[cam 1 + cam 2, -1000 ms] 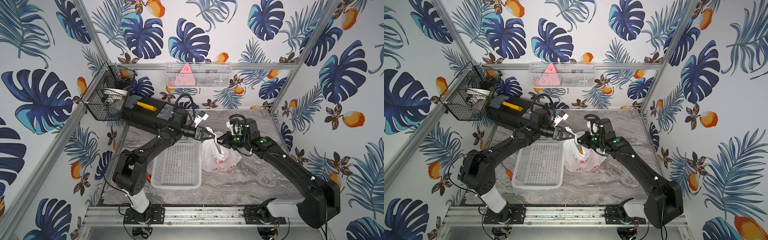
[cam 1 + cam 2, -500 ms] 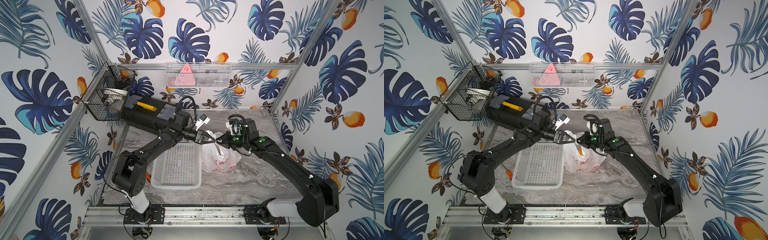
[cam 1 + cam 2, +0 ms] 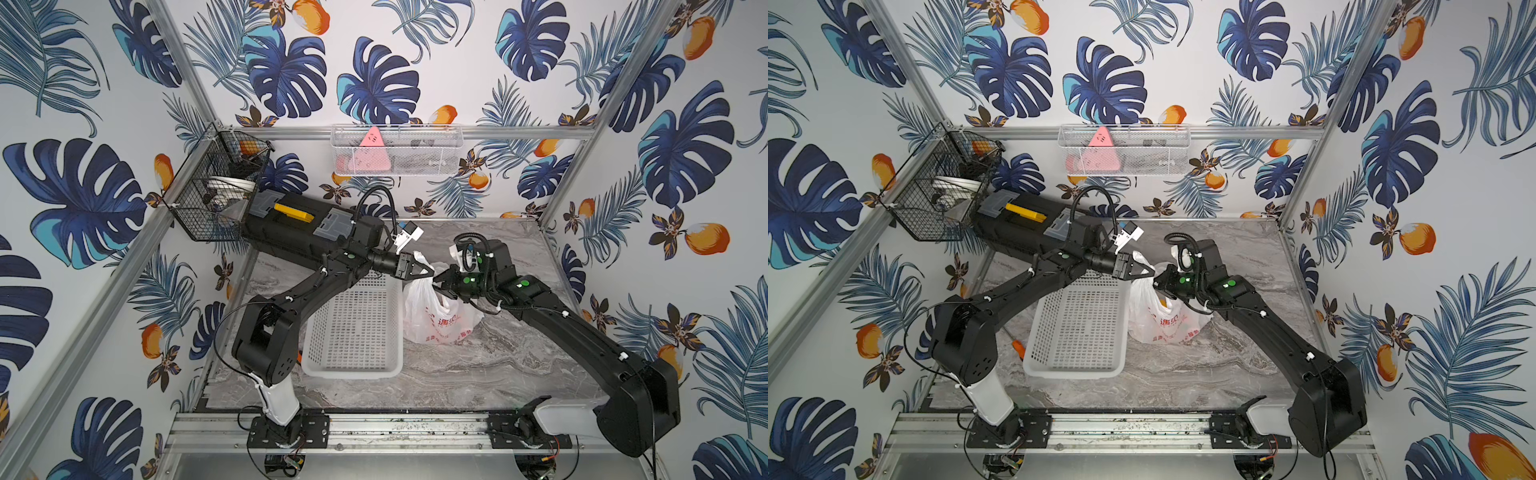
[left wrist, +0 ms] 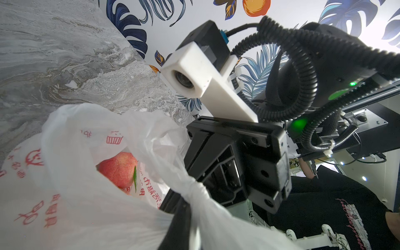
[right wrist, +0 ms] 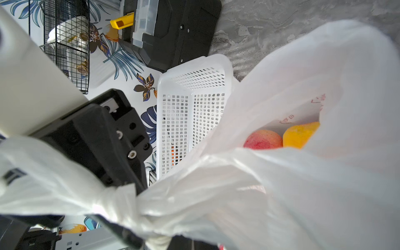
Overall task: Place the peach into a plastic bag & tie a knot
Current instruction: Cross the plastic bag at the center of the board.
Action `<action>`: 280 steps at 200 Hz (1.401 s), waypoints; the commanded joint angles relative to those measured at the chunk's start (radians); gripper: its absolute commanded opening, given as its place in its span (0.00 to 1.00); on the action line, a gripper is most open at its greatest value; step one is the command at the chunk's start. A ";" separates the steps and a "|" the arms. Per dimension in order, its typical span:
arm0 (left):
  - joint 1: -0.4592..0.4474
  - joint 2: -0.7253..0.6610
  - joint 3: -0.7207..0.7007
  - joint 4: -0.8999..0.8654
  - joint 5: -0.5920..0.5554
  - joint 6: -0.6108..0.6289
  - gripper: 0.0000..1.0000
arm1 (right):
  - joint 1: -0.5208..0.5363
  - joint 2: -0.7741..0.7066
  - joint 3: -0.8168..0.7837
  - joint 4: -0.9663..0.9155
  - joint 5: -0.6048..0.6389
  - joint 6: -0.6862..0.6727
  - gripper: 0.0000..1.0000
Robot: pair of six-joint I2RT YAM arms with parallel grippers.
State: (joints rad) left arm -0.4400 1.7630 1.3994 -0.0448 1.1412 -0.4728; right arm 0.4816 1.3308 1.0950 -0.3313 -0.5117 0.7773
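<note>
**Bag pinched at the neck by the right tool, the left closing, peach inside**

Nearest, along the bottom edge in both top views: aluminium rail [image 3: 382,428] across the frame. Beyond it, grey marbled counter [image 3: 478,365], bare toward the lower right. At mid-frame, white perforated basket [image 3: 353,328]. Just to its right, the plastic bag [image 3: 440,320], standing on the counter with red lettering toward the camera. Above the bag's mouth, left tool [image 3: 429,274] and right tool [image 3: 437,285] tip to tip, the right pinched shut on the bag's white handles, the left still closing around them. Further back, toward the upper left: black toolbox [image 3: 299,224] with a yellow handle, then black wire basket [image 3: 212,195] on the left frame post. Farthest, white mesh shelf [image 3: 395,149] on the back wall, pink triangle [image 3: 372,153] inside. Leaf-and-fruit wallpaper [image 3: 83,208] on all three walls.

Seen only in the wrist views:
- The knot [image 4: 193,187], a bunched twist of handles between the two tools.
- The peach [image 4: 118,170], red with a green leaf, low inside the bag.
- Beside the peach, clearest in the right wrist view, a yellow-orange fruit [image 5: 299,133], hidden in the left wrist view.

Seen only in the top views: whole room and the bag's place on the counter.
</note>
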 commanded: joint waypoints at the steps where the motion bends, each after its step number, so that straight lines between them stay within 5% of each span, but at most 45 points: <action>1: 0.000 -0.009 0.003 0.007 0.020 0.038 0.08 | 0.000 -0.011 0.026 -0.019 0.012 -0.027 0.09; 49: 0.004 -0.040 -0.019 -0.011 0.048 0.145 0.05 | -0.084 -0.066 0.124 -0.203 -0.022 -0.256 0.25; 87: 0.003 -0.053 -0.042 0.024 0.055 0.167 0.05 | -0.082 -0.069 0.229 -0.389 0.050 -0.529 0.48; 151: 0.005 -0.056 -0.016 -0.050 0.043 0.247 0.07 | 0.006 -0.166 0.157 -0.301 0.141 -0.954 0.73; 280: -0.002 -0.052 -0.006 -0.101 0.112 0.302 0.08 | 0.075 0.007 0.213 -0.287 0.225 -1.084 0.69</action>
State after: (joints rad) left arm -0.4400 1.7126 1.3808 -0.1196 1.2114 -0.2253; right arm 0.5560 1.3338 1.2873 -0.6178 -0.3115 -0.2615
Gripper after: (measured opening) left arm 0.085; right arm 0.685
